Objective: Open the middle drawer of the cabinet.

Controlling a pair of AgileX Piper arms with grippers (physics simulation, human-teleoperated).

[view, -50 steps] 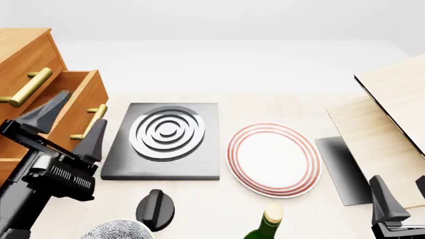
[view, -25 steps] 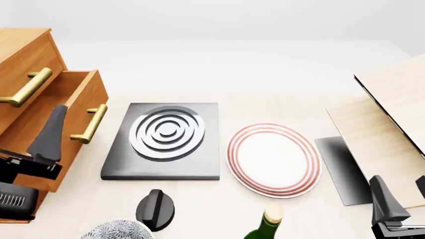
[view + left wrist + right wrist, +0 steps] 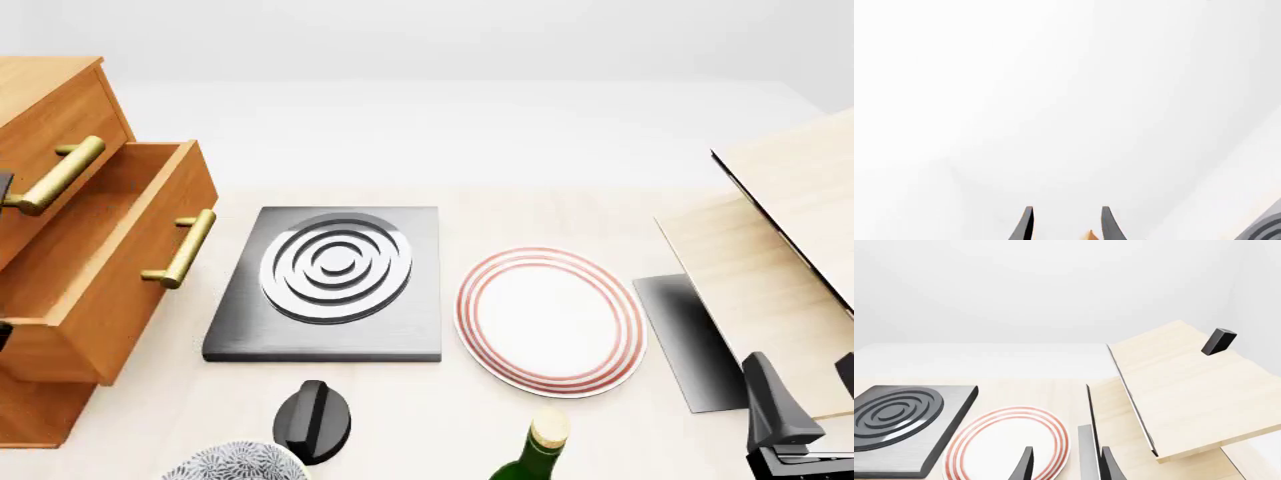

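The orange-brown cabinet [image 3: 60, 105] stands at the table's left edge in the front view. Its middle drawer [image 3: 127, 295] is pulled out toward the stove plate, showing its hollow inside, and its brass handle [image 3: 180, 248] is free. My left gripper [image 3: 1066, 210] appears in the left wrist view and just barely at the left edge of the front view. Its fingers are apart, with nothing held, and it faces blank white. My right gripper [image 3: 805, 385] rests open at the front right, far from the cabinet, and is also open in the right wrist view [image 3: 1067, 450].
A grey stove plate [image 3: 334, 280] lies next to the open drawer, with a red-ringed plate [image 3: 550, 318] to its right. Pale wooden boards [image 3: 781, 230] fill the right side. A black knob [image 3: 314, 420], a patterned bowl [image 3: 238, 462] and a green bottle [image 3: 534, 455] sit along the front edge.
My left arm has drawn back to the left, away from the drawer handle, and almost left the front view. The middle drawer stays pulled out. The right arm has not moved.
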